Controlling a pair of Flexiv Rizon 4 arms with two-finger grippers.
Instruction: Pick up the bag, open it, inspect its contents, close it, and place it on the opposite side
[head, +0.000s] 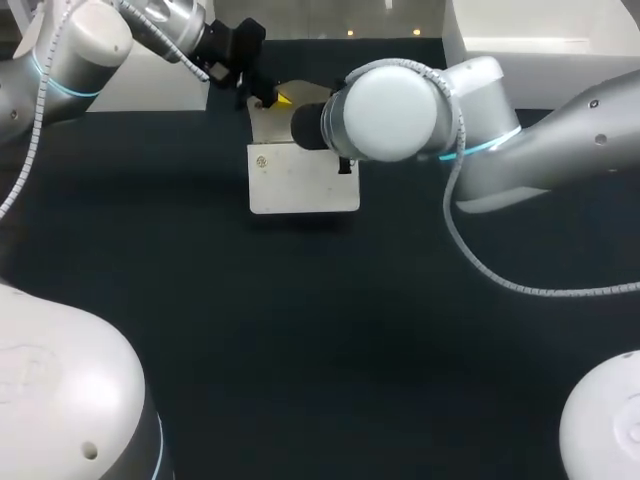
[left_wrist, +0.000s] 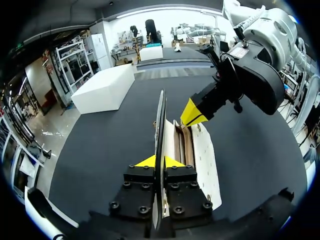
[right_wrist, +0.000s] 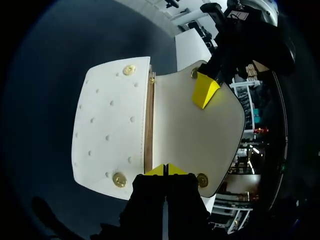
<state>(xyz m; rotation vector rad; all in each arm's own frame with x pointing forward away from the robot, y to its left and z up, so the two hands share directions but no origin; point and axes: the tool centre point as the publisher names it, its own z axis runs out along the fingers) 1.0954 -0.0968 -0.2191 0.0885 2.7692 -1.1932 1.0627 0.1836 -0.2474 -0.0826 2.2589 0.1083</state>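
The left arm (head: 70, 50) comes in from the far left corner of the dark cloth-covered table (head: 300, 350). Its left gripper (left_wrist: 160, 161) is clamped on the edge of the lifted flap (left_wrist: 160, 115), one yellow tip on each face. The flap belongs to the white studded leather bag with round gold snaps (head: 300, 185), which is held tilted in the air toward the table's far side, near the middle, its tan-lined mouth exposed. The right arm (head: 560, 140) reaches in from the right, its rounded wrist hanging over the bag's right end. The right gripper (right_wrist: 166, 170) has its yellow tips drawn together at the edge of the bag's mouth. Whether they pinch any leather cannot be told.
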